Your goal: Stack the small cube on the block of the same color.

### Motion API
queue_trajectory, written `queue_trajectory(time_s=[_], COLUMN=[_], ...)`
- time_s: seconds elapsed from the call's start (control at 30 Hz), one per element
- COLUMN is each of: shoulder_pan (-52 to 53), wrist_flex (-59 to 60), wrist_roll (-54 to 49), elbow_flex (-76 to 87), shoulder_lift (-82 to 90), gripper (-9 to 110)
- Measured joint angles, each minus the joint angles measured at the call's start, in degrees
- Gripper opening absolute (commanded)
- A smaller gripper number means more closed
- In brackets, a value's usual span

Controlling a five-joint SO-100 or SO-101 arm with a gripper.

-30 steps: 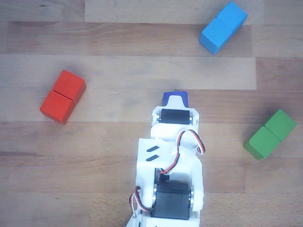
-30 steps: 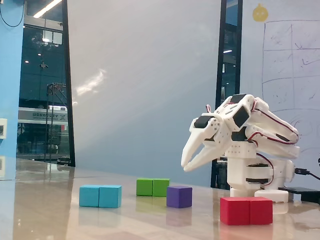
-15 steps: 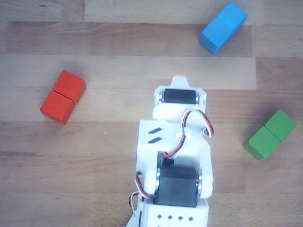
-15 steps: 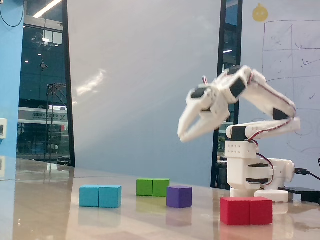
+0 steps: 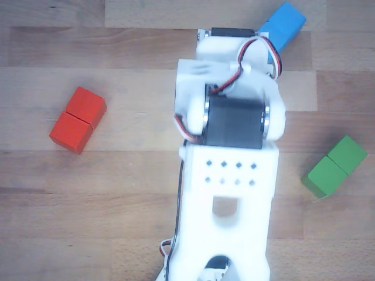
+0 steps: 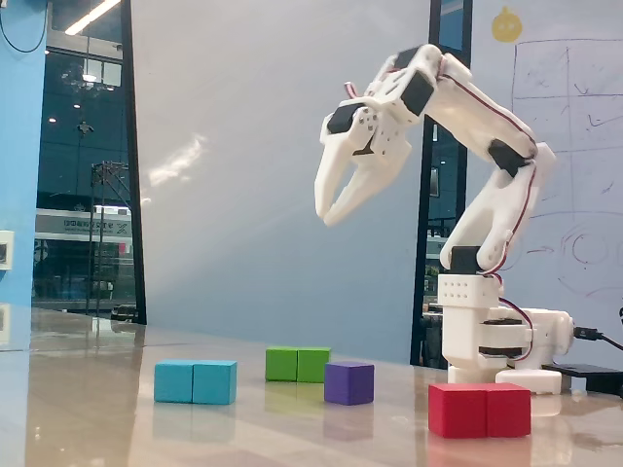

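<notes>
1. Your pincer [image 6: 328,208] is hanging high above the table, empty, its fingers shut.
2. The small cube [image 6: 349,382] is sitting below it, between the green block [image 6: 298,364] and red block [image 6: 480,410].
3. You are needing a straight descent, wider fingers, then a carry to the sky-blue block [image 6: 196,381].

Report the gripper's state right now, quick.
Gripper: closed, jaws together and holding nothing, raised high above the small cube, which sits on the table.
</notes>
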Motion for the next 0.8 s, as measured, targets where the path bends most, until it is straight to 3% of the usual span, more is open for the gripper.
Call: queue_trajectory(time_s=[0.27, 0.8], shoulder_pan=[0.00, 0.00], wrist_flex=[11.25, 12.22], wrist_roll=[0.00, 0.00], elbow_flex=[-2.90, -2.90], shoulder_lift=[-8.79, -9.84], gripper=[0, 0])
